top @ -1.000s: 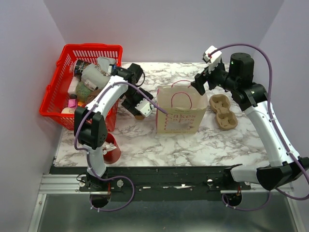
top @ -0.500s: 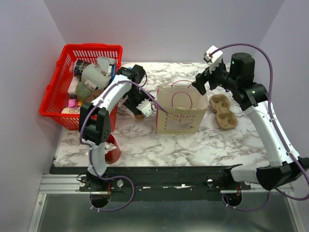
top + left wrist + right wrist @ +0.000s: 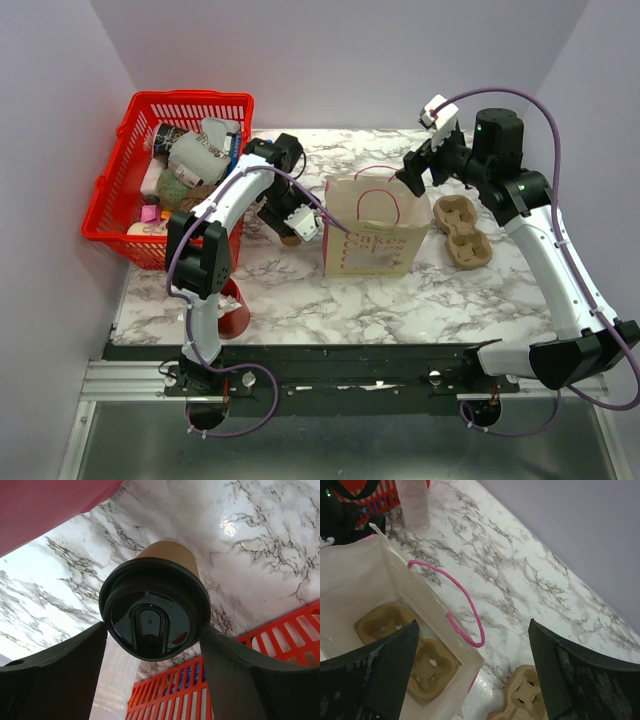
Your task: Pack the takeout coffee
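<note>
Your left gripper [image 3: 298, 222] sits left of centre in the overhead frame, between the red basket [image 3: 190, 98] and the paper bag [image 3: 372, 240]. Its fingers [image 3: 65, 665] press on either side of the black lid of the takeout coffee [image 3: 152, 610]. In the left wrist view the lid faces you and the tan cup body runs away toward the marbled bench [image 3: 260, 540]. You cannot tell whether the cup's base rests on it. A clear bottle [image 3: 117, 680] stands just beside the cup, low in that frame, with the basket's red mesh at the bottom right.

The bag stands open at centre, just right of the cup, its pink handle [image 3: 465, 600] raised. Your right gripper [image 3: 412, 172] hangs over the bag's upper right corner, spread wide and holding nothing.

Inside the bag a pulp cup carrier [image 3: 407, 647] lies flat on the bottom. A second carrier [image 3: 462, 232] lies on the bench just right of the bag. The basket at upper left is heaped with mixed goods. A red cup [image 3: 232, 320] shows at lower left, partly behind your left arm.
</note>
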Controlling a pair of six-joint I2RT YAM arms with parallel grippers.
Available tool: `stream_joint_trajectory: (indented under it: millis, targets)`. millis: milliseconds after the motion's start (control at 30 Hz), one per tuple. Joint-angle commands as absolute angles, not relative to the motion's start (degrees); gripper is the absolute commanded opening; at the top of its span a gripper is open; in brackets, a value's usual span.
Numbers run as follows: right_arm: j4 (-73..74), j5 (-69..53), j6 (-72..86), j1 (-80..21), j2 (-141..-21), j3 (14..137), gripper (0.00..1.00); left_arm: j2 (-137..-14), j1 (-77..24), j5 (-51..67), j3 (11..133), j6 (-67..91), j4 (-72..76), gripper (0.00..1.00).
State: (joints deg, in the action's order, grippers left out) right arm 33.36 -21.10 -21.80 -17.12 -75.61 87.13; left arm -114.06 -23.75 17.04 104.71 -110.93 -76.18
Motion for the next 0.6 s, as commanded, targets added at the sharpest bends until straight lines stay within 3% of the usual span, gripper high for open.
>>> stream_joint_trajectory:
  millis: [0,567]
  targets:
    - [34.7,-23.2,-20.6,-16.7,-75.8,88.3,0.98,-113.3,-24.1,17.4,104.5,-112.1,-86.7,0.82]
    - [34.9,-24.2,-20.5,-16.5,-77.0,88.8,0.98,-114.8,-25.4,17.8,105.9,-110.7,-86.7,0.8]
